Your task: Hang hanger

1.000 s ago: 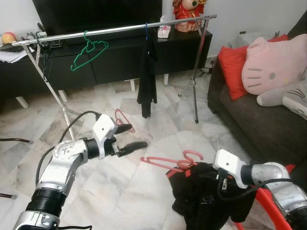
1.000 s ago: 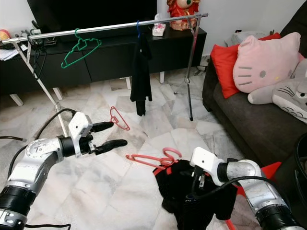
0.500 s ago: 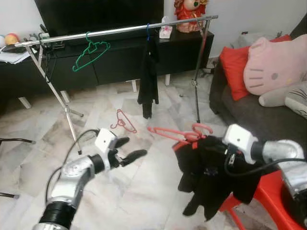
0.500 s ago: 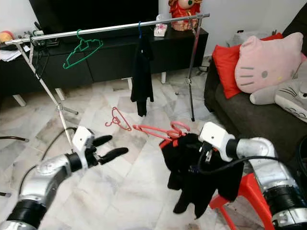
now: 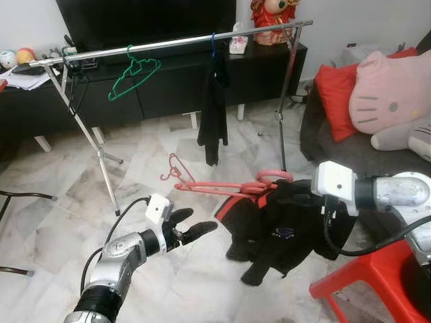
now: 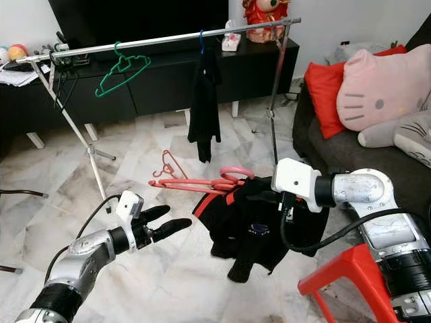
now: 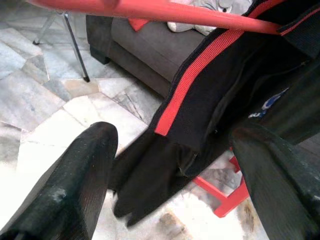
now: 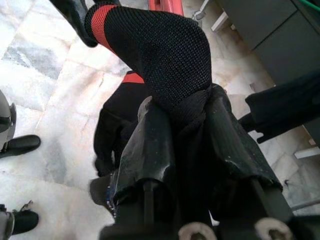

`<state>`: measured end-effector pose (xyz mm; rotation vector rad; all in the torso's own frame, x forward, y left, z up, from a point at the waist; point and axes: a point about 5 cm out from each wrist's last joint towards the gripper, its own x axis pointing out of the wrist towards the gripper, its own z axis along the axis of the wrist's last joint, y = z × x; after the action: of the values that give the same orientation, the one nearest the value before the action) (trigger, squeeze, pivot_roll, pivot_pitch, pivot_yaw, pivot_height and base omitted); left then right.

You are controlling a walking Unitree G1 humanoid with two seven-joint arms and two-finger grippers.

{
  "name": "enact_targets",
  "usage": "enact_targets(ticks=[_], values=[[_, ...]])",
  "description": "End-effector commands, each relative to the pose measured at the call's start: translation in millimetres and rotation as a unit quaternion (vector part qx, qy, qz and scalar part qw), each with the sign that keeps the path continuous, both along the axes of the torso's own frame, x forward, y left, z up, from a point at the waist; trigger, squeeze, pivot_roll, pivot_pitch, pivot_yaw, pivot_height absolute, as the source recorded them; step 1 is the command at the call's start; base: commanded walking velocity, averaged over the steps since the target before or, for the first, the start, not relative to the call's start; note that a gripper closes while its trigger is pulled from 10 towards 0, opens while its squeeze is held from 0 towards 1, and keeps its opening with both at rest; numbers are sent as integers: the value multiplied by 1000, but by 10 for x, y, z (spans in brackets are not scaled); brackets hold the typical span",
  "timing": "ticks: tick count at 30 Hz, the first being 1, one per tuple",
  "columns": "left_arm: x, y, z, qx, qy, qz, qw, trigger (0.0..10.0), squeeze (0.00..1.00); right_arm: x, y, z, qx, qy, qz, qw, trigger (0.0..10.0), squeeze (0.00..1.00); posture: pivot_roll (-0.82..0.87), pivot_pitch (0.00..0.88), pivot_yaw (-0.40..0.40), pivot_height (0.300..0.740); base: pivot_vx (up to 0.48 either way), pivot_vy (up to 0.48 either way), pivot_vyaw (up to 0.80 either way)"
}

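Observation:
A pink hanger [image 5: 222, 184] carries a black garment [image 5: 283, 225] with red trim and hangs level in mid-air, over the floor in front of the rail. My right gripper [image 8: 187, 125] is shut on the garment's cloth at the hanger's hook end, and its fingertips show on both sides of the cloth. My left gripper [image 5: 195, 224] is open and low on the left, pointing toward the garment without touching it. The silver clothes rail [image 5: 175, 42] stands behind, bearing a green hanger [image 5: 135, 74] and a black garment on a blue hanger [image 5: 214, 114].
A second pink hanger [image 6: 168, 163] lies on the marble floor under the rail. A red stool [image 5: 377, 276] stands at the lower right. A dark sofa [image 6: 337, 145] with cushions is on the right, and a black TV cabinet [image 5: 168, 84] is behind the rail.
My right arm lifted the hanger and garment up and leftward, toward the rail. My left arm sank lower and closer to me, its fingers staying open.

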<state>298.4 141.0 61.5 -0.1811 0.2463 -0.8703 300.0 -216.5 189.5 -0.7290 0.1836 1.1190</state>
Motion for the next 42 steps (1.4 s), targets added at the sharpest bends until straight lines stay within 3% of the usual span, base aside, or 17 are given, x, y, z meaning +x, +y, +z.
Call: enact_targets(ticks=[1,8,12,18,24,35,40,42], values=[[10,38,-2,0,-2,1,1000,10000,0,2,17,163,3,-25,10,1000,0,0,-142,25,82,740,0,0,0],[-87,26,-101,-31,34,-37,998,10000,0,13,78,393,46,-50,16,998,0,0,-152,34,92,740,0,0,0],[-125,12,-115,-61,61,-65,994,10000,0,20,122,392,59,-52,15,997,0,0,-150,35,93,740,0,0,0],[-90,6,-94,-93,68,-49,992,10000,0,40,189,357,77,-53,8,996,0,0,-148,36,96,740,0,0,0],[-35,17,-24,-184,80,-26,979,10000,0,52,282,421,145,-62,-12,987,0,0,-156,38,91,740,0,0,0],[48,5,-12,-232,80,18,969,10000,0,20,272,446,143,-56,-12,988,0,0,-176,45,89,740,0,0,0],[54,-36,16,-246,81,-2,966,10000,0,-18,311,408,140,-39,-1,989,0,0,-179,41,87,740,0,0,0],[26,-56,16,-238,84,-33,967,10000,0,-38,335,384,134,-29,11,991,0,0,-179,41,87,740,0,0,0]])
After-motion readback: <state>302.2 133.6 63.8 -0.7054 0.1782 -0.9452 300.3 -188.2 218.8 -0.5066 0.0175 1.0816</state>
